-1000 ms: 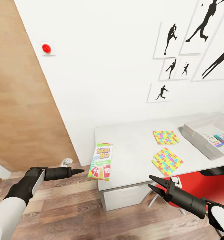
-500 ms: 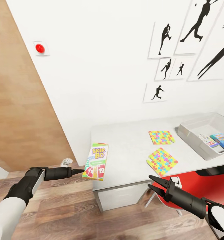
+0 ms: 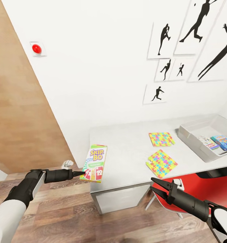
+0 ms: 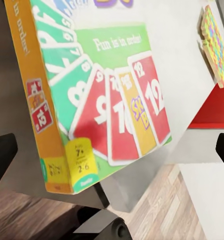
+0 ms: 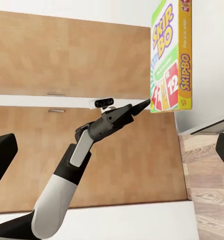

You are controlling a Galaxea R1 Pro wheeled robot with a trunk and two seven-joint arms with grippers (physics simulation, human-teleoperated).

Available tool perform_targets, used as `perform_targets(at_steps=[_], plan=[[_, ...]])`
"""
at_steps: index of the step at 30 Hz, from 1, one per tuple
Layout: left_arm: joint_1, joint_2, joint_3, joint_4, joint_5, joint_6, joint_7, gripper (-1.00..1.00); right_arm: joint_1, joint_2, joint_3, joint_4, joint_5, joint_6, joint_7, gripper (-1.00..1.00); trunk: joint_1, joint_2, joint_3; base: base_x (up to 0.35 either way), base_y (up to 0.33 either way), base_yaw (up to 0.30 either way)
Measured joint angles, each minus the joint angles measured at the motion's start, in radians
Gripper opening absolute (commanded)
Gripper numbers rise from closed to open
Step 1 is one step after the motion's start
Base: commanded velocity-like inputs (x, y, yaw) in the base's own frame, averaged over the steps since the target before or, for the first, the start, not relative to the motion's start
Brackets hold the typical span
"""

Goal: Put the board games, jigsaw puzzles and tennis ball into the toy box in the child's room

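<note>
- Since earlier, left gripper tip has met the Skip-Bo box; I cannot tell its jaws' state.
- Box overhangs the table edge at 9 o'clock.
- Right gripper hangs spread apart, below the table front.

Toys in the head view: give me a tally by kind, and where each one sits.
Board games: 3, the Skip-Bo box on the table corner, two boxes in the toy box.
Jigsaw puzzles: 2, on the table.
Total: 5.
</note>
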Motion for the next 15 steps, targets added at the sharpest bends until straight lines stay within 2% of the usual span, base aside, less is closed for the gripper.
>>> perform_targets(at_steps=[8,15], plan=[[0.0,-0.001,0.037,0.0,0.0,0.001,0.0,1.0,0.0,0.0,0.0,0.0,0.0,0.0,0.0,1.0,0.031,-0.056,-0.025,0.0,-0.001,0.0],[0.0,-0.001,0.045,0.0,0.0,0.002,0.0,1.0,0.0,0.0,0.0,0.0,0.0,0.0,0.0,1.0,0.058,-0.105,-0.047,0.0,0.0,0.0]])
